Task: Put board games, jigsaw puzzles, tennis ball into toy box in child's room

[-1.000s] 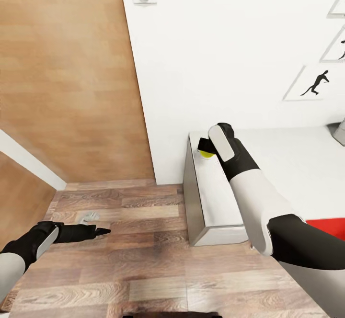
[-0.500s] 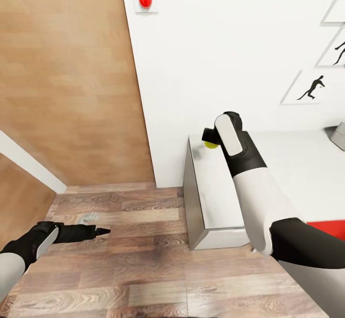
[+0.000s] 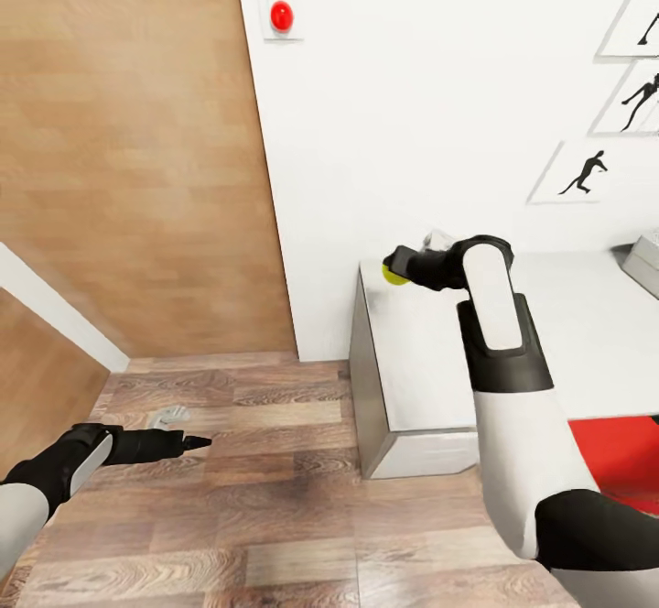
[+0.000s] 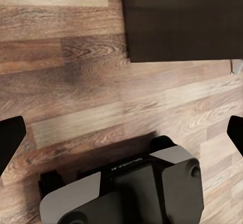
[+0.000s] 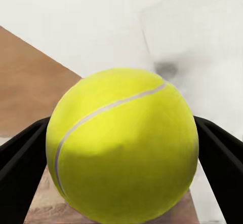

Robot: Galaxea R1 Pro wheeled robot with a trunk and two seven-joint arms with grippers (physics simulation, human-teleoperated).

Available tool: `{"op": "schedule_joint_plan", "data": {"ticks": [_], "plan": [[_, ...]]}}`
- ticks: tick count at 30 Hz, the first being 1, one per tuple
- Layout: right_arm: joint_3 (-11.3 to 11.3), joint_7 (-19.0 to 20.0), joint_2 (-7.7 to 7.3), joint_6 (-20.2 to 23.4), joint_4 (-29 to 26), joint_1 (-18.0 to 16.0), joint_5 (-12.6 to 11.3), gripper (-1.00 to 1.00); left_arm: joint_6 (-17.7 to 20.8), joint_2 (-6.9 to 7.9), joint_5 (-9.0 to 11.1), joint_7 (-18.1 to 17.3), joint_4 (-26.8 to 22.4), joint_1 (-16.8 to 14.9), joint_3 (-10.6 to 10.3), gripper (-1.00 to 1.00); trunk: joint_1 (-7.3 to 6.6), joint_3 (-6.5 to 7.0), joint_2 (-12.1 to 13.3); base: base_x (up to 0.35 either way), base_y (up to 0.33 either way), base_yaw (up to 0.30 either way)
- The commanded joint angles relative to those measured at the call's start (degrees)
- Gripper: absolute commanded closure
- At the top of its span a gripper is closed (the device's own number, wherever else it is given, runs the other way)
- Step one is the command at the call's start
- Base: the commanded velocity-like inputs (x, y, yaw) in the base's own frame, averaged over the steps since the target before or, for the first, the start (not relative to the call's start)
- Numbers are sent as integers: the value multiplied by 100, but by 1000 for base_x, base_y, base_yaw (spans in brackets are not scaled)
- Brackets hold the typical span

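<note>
1. Yellow-green tennis ball (image 3: 394, 274) sits between the two fingers of the right claw (image 3: 400, 271), raised above the far left corner of the pale table (image 3: 586, 315). In the right wrist view the ball (image 5: 121, 145) fills the gap, with a dark finger (image 5: 23, 171) touching it on each side: claw closed on the ball.

2. Key relation: the toy box (image 3: 643, 263) shows as a grey corner at the right edge of the head view, at about 3 o'clock from the held ball and well apart from it, with bare tabletop between them.

3. The right arm carries the ball and is the nearer arm to the box. The left claw (image 3: 188, 443) hangs low over the wood floor (image 3: 275, 498), far from the table; the left wrist view has its finger tips set wide at the frame edges, so it is spread and empty.

4. Orientation: the ball is round, so it has no long axis and no pointing direction. The seam (image 5: 109, 107) runs across its upper face.

5. Judgement: the next move is a carry toward 3 o'clock along the table, then a release over the box. How long the box runs cannot be told from the corner in view.
</note>
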Motion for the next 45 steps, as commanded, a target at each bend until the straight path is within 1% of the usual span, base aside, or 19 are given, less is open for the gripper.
{"op": "schedule_joint_plan", "data": {"ticks": [1, 2, 3, 5, 6, 10, 14, 15, 16, 21, 22, 26, 28, 30, 32, 34, 37, 40, 45], "plan": [[3, -61, -68, 16, -252, 165, -267, 100, 42, 6, 51, 4, -5, -5, -31, -100, 3, 0, -9, -90, 0, 0], [2, -61, -119, 14, -440, 354, -427, 100, 42, 5, 51, 4, -5, -5, -31, -100, 3, 9, -9, -90, 0, 0], [-1, -60, -136, 11, -508, 449, -487, 100, 42, 5, 51, 4, -5, -5, -31, -100, 3, 19, -9, -90, 0, 0], [-20, -44, -181, 2, -690, 835, -652, 100, 42, 8, 51, 4, -5, -5, -27, -100, 3, 38, -9, -90, 0, 0], [-20, -28, -189, -2, -722, 919, -681, 100, 42, 8, 51, 5, -5, -5, -25, -100, 3, 47, -9, -90, 0, 0], [-4, 2, -156, -6, -769, 1046, -780, 100, 42, 6, 50, 11, -5, -5, -27, -100, 3, 85, -9, -90, 0, 0], [6, 8, -142, -7, -777, 1109, -1143, 100, 42, 5, 51, 18, -5, -5, -31, -100, 3, 122, -9, -90, 0, 0], [6, 8, -139, -3, -778, 1187, -1312, 100, 40, 5, 51, 20, -5, -5, -31, -100, 3, 132, -9, -90, 0, 0], [5, 8, -136, 0, -778, 1245, -1385, 100, 37, 5, 51, 23, -5, -5, -31, -100, 3, 141, -9, -90, 0, 0], [12, 64, -132, 16, -780, 1560, -1557, 100, 16, 5, 49, 29, -5, -5, -31, -100, 3, 188, -9, -90, 0, 0], [25, 142, -127, 22, -781, 1748, -1665, 100, 11, 5, 47, 29, -5, -5, -31, -100, 3, 198, -9, -89, 0, 0], [27, 439, -129, 33, -781, 2080, -1930, 100, 3, 5, 49, 30, -5, -5, -31, -100, 3, 236, -9, -88, 0, 0], [35, 691, -126, 35, -780, 2279, -1992, 100, -1, 5, 46, 38, -5, -5, -31, -100, 3, 254, -9, -86, 0, 0], [97, 920, -119, 27, -779, 2601, -2017, 100, -7, 5, 44, 44, -5, -5, -31, -100, 3, 273, -9, -83, 0, 0], [291, 1045, -116, 0, -784, 2941, -2024, 100, -20, 5, 47, 46, -5, -5, -31, -100, 3, 292, -9, -80, 0, 0], [509, 1100, -115, -23, -786, 3178, -2023, 100, -35, 5, 46, 47, -5, -5, -31, -100, 3, 311, -9, -70, 0, 0], [692, 1155, -114, -66, -787, 3457, -2023, 100, -52, -2, 45, 47, -5, -5, -31, -100, 3, 339, -9, -27, 0, 0], [754, 1342, -114, -176, -787, 3809, -2021, 100, -74, -3, 45, 47, -5, -5, -31, -100, 3, 367, -9, -7, 0, 0], [761, 1971, -126, -376, -788, 4435, -1980, 100, -81, -4, 43, 50, -2, -5, -31, -100, 3, 415, -9, -1, 0, 0]]}}
